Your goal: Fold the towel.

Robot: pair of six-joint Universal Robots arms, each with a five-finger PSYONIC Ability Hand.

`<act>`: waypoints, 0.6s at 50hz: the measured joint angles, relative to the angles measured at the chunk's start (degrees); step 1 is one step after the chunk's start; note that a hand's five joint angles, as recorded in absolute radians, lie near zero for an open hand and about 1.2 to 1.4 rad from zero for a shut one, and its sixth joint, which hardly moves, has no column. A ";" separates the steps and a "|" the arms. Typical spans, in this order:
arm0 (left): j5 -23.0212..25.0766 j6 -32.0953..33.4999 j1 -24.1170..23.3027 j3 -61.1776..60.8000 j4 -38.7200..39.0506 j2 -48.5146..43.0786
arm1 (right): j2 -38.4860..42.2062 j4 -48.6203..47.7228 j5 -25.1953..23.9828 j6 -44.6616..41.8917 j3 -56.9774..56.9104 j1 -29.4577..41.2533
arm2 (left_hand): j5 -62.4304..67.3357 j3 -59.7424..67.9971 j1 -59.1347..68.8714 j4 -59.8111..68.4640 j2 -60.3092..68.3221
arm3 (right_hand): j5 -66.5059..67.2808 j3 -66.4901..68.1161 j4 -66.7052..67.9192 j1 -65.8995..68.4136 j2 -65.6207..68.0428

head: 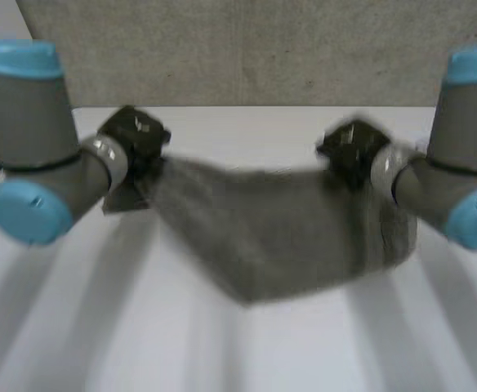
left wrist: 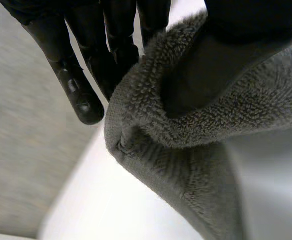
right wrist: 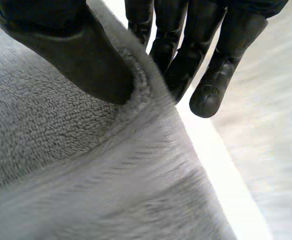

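- Left hand (head: 132,135): fingers (left wrist: 81,95) go behind the grey terry towel (left wrist: 186,180), and the thumb (left wrist: 211,70) presses on its front face. The cloth is pinched between them at a hemmed corner. One outer finger stands free beside the hem, touching nothing.
- Right hand (head: 351,147): same hold, mirrored. Its thumb (right wrist: 86,65) bears down on the pile just inside the hem, with its fingers (right wrist: 211,95) behind the edge, so the cloth is clamped.
- In the head view each hand is at an upper end of the towel, well apart from the other. The upper edge runs between them with a shallow sag.
- The body of the towel hangs down and toward the camera, above the white counter (head: 247,351). Cannot tell whether the lower edge touches the counter.
- A strip of cloth also shows past the right hand, on its outer side. Cannot tell whether the towel is one layer or already doubled.
- Both arms come in from the sides, with a grey wall (head: 247,49) behind the counter.
- Progress, as a judgement: early. The grasp and lift are done, but no finished crease or stacked layers can be seen.
- Left to do, by my reading: carry the held edge over to the opposite edge, lay it flat with edges matched, and release. A second fold may follow.
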 measured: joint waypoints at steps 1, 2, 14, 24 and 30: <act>-0.47 0.73 0.00 4.33 -0.19 -2.09 | 0.39 -1.99 1.56 0.11 -4.06 0.27 | 0.00 0.00 0.00 0.00 0.00 | 0.00 0.06 0.00 0.00 0.01; -0.91 1.38 -0.01 8.29 -0.29 -3.94 | 0.46 -4.08 2.96 0.36 -7.66 0.52 | 0.00 0.00 0.00 0.00 0.00 | 0.01 0.25 0.00 0.00 0.01; -0.82 -6.95 -0.79 39.98 6.40 -2.47 | -12.24 -24.72 7.26 9.49 -15.70 1.56 | 0.95 0.70 0.00 0.00 0.95 | 0.85 0.83 0.00 0.02 1.94; 3.16 -11.86 2.44 6.79 13.86 8.93 | -13.78 -21.24 3.90 10.39 4.03 0.80 | 1.10 0.80 0.00 0.02 1.00 | 0.87 0.86 0.00 0.03 1.95; 7.14 -11.23 6.71 -17.97 20.40 9.29 | -11.27 -19.04 1.33 8.45 16.36 -0.72 | 1.10 0.81 0.00 0.25 1.00 | 0.87 1.08 0.00 0.03 1.95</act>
